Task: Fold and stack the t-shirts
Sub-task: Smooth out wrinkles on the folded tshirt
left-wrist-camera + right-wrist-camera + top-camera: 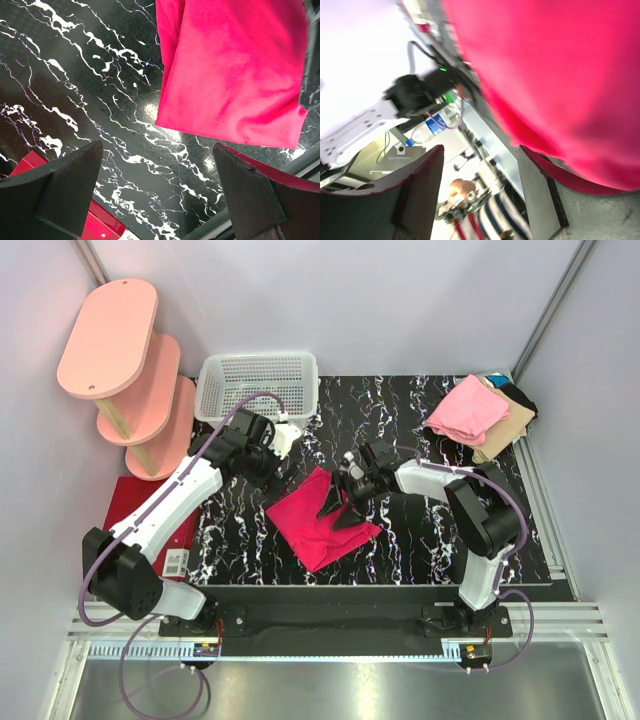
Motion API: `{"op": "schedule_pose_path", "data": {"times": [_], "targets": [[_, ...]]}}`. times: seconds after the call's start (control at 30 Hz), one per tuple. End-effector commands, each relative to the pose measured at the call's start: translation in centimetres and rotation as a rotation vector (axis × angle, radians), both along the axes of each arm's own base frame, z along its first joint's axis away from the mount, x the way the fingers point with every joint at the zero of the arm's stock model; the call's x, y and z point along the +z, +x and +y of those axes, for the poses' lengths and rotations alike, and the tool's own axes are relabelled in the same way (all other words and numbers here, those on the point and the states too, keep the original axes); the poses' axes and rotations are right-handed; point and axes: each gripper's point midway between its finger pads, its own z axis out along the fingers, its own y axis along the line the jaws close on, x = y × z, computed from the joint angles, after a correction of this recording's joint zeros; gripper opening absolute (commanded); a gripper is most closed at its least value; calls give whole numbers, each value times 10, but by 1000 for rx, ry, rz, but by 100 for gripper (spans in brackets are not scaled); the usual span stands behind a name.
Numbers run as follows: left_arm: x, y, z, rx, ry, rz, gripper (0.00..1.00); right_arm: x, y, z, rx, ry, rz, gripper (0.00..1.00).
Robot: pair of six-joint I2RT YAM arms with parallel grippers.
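The bright magenta-red t-shirt lies partly folded on the black marbled table. My right gripper rests low over its middle, jaws open. In the right wrist view the shirt fills the upper right beside one finger, and nothing sits in the gap of the gripper. My left gripper hovers open over bare table by the shirt's far left corner. The left wrist view shows the shirt beyond the empty gripper. Folded pink, tan and black/teal shirts are piled at the back right.
A white mesh basket stands at the back, just behind the left arm. A pink tiered shelf stands at the far left, with a dark red mat in front of it. The mat's corner shows in the left wrist view.
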Motion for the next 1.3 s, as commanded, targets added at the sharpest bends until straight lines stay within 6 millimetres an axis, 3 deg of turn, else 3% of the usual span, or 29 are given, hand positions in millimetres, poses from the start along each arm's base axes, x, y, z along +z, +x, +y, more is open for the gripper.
{"op": "schedule_pose_path", "data": {"times": [0.0, 0.17, 0.27, 0.47, 0.53, 0.57, 0.63, 0.67, 0.8, 0.83, 0.9, 0.93, 1.0, 1.03, 1.27], "targets": [[13, 5, -1, -5, -16, -57, 99, 61, 23, 16, 4, 100, -160, 69], [11, 3, 7, 18, 5, -64, 99, 37, 15, 32, 55, 110, -106, 69], [15, 0, 12, 29, 0, -78, 99, 7, 8, 37, 86, 85, -65, 69], [34, 6, 31, 78, 17, -150, 99, -38, -2, 28, 131, 7, -4, 69], [38, 6, 35, 85, 13, -165, 99, -37, -1, 25, 147, 5, -29, 70], [41, 5, 40, 95, 11, -175, 99, -27, 1, 26, 147, 16, -53, 71], [42, 3, 45, 106, 12, -178, 99, -13, 12, 22, 127, 32, -101, 73], [42, 1, 48, 109, 14, -174, 99, 4, 21, 21, 111, 53, -139, 74], [38, -4, 54, 116, 24, -166, 99, 38, 59, -3, 5, 89, -225, 77], [37, -7, 56, 119, 28, -163, 99, 49, 78, -21, -56, 96, -253, 77], [36, -9, 56, 116, 27, -156, 99, 54, 97, -41, -119, 87, -282, 78], [35, -11, 57, 116, 30, -151, 99, 52, 113, -57, -175, 59, -305, 80], [36, -12, 57, 118, 27, -149, 99, 40, 124, -71, -213, 24, -309, 80], [37, -13, 57, 115, 26, -147, 99, 23, 131, -80, -237, -14, -287, 80], [42, -19, 55, 95, 11, -130, 99, -40, 127, -92, -240, -133, -209, 81]]}}
